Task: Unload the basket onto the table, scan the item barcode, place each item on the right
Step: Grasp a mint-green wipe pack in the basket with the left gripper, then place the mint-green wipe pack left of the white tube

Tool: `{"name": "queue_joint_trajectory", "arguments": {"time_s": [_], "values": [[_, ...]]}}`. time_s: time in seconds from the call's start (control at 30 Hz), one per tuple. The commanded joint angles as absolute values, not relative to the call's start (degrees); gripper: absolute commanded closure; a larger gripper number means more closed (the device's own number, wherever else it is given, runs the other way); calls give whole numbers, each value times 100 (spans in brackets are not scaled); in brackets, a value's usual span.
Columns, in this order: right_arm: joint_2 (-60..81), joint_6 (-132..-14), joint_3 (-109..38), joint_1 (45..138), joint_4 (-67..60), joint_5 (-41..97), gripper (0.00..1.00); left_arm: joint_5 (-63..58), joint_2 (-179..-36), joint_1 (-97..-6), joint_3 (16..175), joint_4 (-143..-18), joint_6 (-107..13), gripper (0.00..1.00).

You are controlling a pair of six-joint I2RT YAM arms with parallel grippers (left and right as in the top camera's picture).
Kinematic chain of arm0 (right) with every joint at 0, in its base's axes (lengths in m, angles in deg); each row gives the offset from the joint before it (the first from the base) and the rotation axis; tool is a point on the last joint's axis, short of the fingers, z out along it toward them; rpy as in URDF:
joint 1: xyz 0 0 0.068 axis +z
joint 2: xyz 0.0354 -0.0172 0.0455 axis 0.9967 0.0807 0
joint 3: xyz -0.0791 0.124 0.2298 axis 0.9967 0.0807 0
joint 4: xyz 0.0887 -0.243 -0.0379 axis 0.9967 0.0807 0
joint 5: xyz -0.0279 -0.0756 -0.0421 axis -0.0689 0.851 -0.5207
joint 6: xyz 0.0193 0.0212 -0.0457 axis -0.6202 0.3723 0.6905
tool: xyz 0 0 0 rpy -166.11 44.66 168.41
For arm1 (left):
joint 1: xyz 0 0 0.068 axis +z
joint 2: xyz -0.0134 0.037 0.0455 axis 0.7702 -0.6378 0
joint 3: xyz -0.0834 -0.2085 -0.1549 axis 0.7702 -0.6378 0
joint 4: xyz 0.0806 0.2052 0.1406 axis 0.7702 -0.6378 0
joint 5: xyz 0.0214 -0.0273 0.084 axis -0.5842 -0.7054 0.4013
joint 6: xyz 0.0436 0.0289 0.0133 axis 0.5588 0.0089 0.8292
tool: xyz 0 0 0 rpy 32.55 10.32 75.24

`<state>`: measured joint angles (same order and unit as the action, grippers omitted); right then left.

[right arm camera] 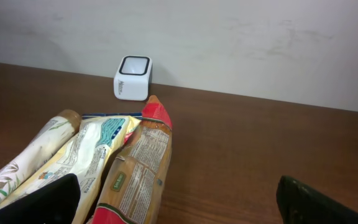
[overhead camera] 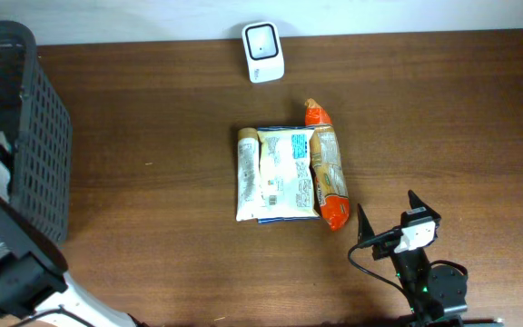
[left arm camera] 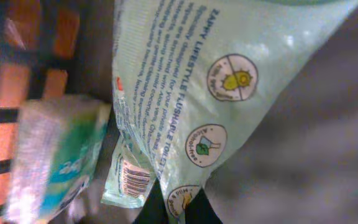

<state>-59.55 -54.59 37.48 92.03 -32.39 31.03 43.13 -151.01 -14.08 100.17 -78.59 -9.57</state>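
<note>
The left claw, at the bottom centre of its wrist view, is pinched tight on the lower edge of a pale green printed plastic pack. The pack lies inside the black slatted plastic basket at the left edge of the overhead frame. A thin edge grip may slip, so lift slowly and clear the basket wall. Then find the pack's barcode and turn it to face the small white box-shaped scanner at top centre. The right claw, lower right, gapes wide and holds nothing.
</note>
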Motion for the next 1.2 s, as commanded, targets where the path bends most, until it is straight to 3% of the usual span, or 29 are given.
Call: {"name": "queue_joint_trajectory", "arguments": {"time_s": [0.0,0.1,0.2,0.3,0.37,0.7,0.73,0.8,0.83,0.9,1.0,1.07,1.17], "values": [[-5977,-5463,3779,9172,-3213,3088,1,4062,-13575,-1930,10789,-7798,-1514,100],[-5977,-5463,3779,9172,-3213,3090,1,3277,-12207,-2675,10907,-8043,-2508,100],[-5977,-5463,3779,9172,-3213,3090,1,2637,-11604,-4068,10896,-9376,-3061,100],[-5977,-5463,3779,9172,-3213,3088,1,2630,-11921,-5191,10422,-10255,-3081,100],[-5977,-5463,3779,9172,-3213,3088,1,2632,-12343,-5720,9674,-10268,-4185,100],[-5977,-5463,3779,9172,-3213,3088,1,2591,-14122,-7036,9167,-10085,-5149,100],[-5977,-5463,3779,9172,-3213,3090,1,2588,-14238,-7160,9167,-10074,-5203,82],[-5977,-5463,3779,9172,-3213,3088,1,2571,-14347,-7274,9167,-10102,-5197,9],[-5977,-5463,3779,9172,-3213,3090,1,2468,-14310,-7287,9172,-10126,-5199,1],[-5977,-5463,3779,9172,-3213,3088,1,2519,-14078,-7263,9467,-10353,-5024,1],[-5977,-5463,3779,9172,-3213,3090,1,3727,-13344,-7051,11198,-11293,-4777,1],[-5977,-5463,3779,9172,-3213,3088,1,4591,-12830,-6437,12649,-11378,-4071,1],[-5977,-5463,3779,9172,-3213,3088,1,5421,-12522,-4964,13228,-11107,-4054,1]]}}
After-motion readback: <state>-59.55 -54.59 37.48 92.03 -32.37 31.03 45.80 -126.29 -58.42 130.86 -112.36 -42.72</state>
